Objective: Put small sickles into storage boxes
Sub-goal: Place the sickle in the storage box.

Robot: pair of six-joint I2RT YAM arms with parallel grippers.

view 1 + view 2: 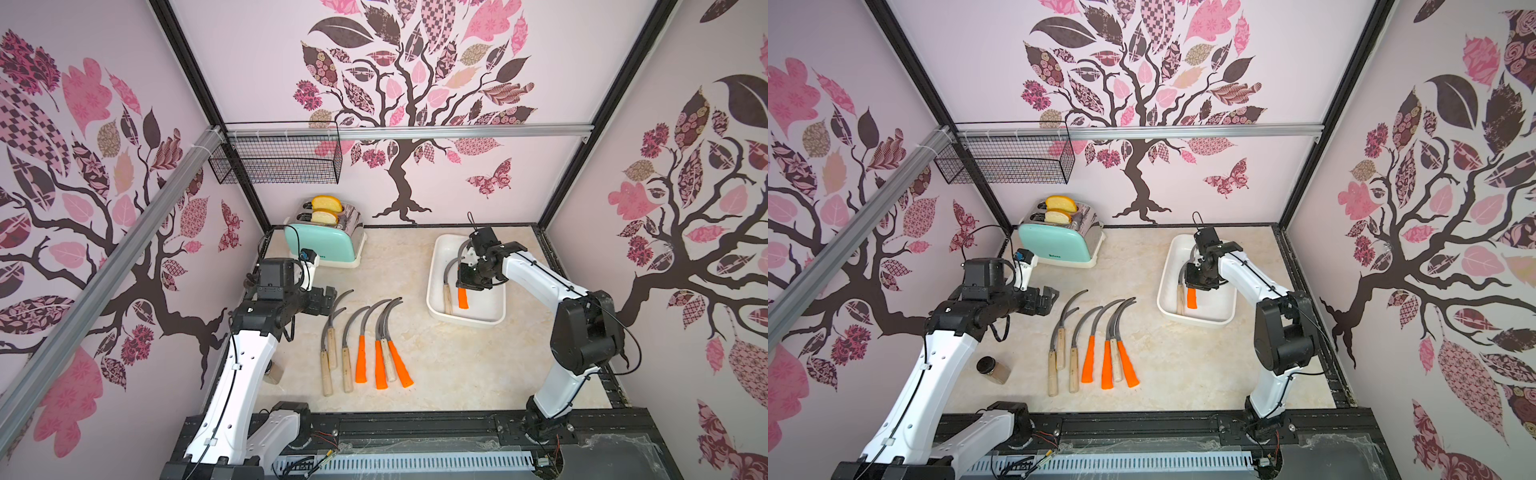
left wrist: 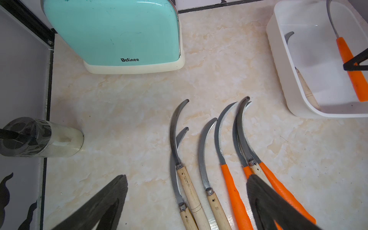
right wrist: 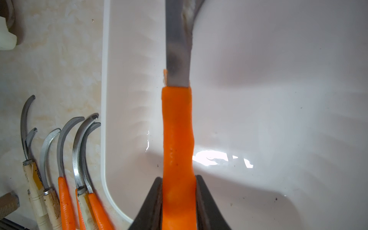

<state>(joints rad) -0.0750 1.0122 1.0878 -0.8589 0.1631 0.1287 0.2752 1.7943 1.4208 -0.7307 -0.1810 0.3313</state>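
My right claw is clamped on an orange-handled sickle inside the white tray, blade toward 12 o'clock. One wooden-handled sickle lies just beside it at 9 o'clock, along the tray wall. The tray floor is bare toward 3. My left claw hangs open at 11 o'clock of the table row. Row count: seven sickles, four wooden, three orange. Bare tabletop between row and tray. Toaster at row's 12.

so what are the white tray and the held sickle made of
White tray: likely glossy plastic, judging by glare on its floor. Sickle: blade dull grey metal, smudged; orange handle probably a plastic or rubbery sleeve, slightly lumpy.
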